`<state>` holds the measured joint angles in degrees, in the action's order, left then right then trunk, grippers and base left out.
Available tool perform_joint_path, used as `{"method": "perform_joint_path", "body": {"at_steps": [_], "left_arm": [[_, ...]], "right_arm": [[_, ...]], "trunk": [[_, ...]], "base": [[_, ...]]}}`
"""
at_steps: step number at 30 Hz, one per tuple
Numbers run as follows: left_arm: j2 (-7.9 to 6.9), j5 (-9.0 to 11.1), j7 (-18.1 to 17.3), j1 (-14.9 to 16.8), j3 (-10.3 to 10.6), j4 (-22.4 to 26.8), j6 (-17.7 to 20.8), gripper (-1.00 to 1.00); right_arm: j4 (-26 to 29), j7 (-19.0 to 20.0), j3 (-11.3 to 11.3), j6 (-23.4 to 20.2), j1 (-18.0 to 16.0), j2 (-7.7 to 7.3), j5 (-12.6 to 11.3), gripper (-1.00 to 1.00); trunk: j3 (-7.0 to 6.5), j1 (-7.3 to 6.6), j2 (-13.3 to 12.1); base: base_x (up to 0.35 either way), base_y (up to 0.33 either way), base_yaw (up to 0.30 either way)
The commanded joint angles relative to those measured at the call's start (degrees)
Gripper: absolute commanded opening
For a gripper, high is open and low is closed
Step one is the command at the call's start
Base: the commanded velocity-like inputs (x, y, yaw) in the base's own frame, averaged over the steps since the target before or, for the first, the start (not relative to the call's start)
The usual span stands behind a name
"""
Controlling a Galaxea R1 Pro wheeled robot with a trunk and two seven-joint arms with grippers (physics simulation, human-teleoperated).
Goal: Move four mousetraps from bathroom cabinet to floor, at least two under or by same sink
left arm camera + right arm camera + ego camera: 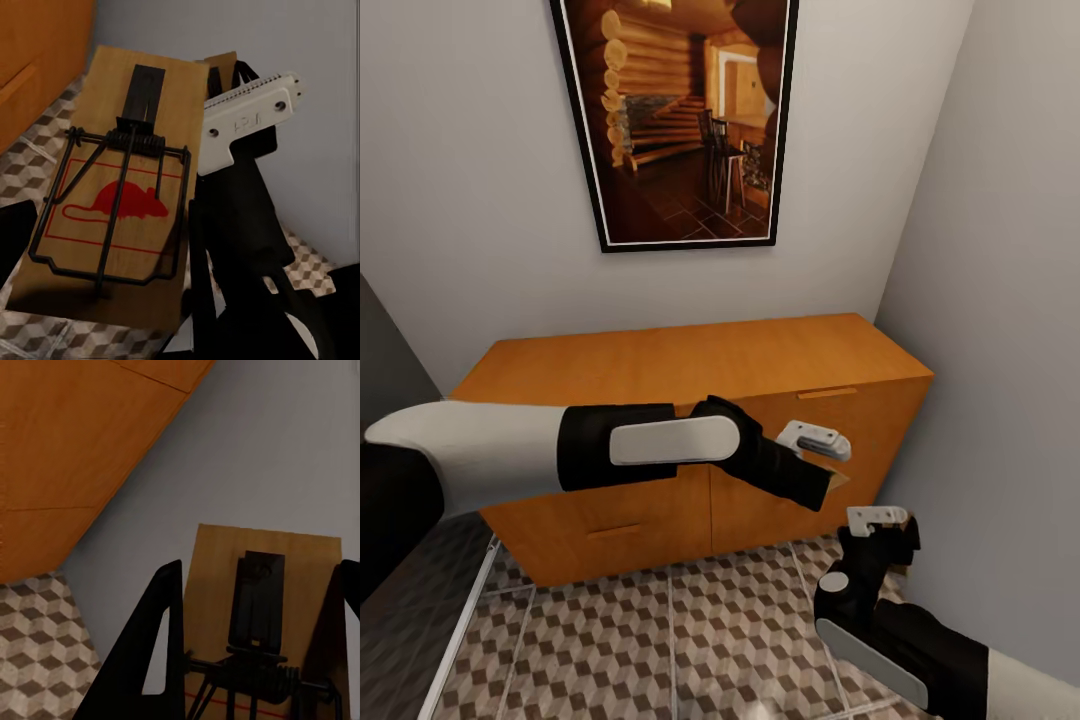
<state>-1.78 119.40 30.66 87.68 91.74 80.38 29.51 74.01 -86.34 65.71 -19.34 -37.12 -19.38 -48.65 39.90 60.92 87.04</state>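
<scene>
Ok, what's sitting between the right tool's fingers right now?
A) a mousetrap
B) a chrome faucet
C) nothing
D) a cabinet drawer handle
A: in the right wrist view a tan wooden mousetrap with a dark metal spring and bar sits between the two black fingers of the right tool, in front of the grey wall.

White forearm shells, black wrist sleeves with pale grey oval plates, black end effectors with white brackets.
</scene>
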Motion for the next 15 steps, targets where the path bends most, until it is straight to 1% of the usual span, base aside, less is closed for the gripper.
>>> {"method": "perform_joint_path", "body": {"at_steps": [1,6,15], "left_arm": [[-0.02,0.4,0.7,-0.1,-0.3,0.3,0.2,-1.0],[0.0,0.5,1.8,-0.3,-1.9,0.6,1.0,-1.0],[-0.07,0.5,1.9,-0.3,-4.8,0.7,1.1,-1.0]], "right_arm": [[0.0,0.0,0.1,-0.5,-0.2,-0.07,0.0,-1.0],[-0.2,1.5,0.0,-0.5,-0.4,-0.2,1.4,-1.0],[-0.3,4.4,0.0,-0.5,-0.4,-0.23,1.5,-1.0]], "trunk": [[0.06,0.0,0.0],[0.06,0.0,0.0],[0.06,0.0,0.0]], "base": [[0.0,0.0,0.0],[0.0,0.0,0.0],[0.0,0.0,0.0]]}}
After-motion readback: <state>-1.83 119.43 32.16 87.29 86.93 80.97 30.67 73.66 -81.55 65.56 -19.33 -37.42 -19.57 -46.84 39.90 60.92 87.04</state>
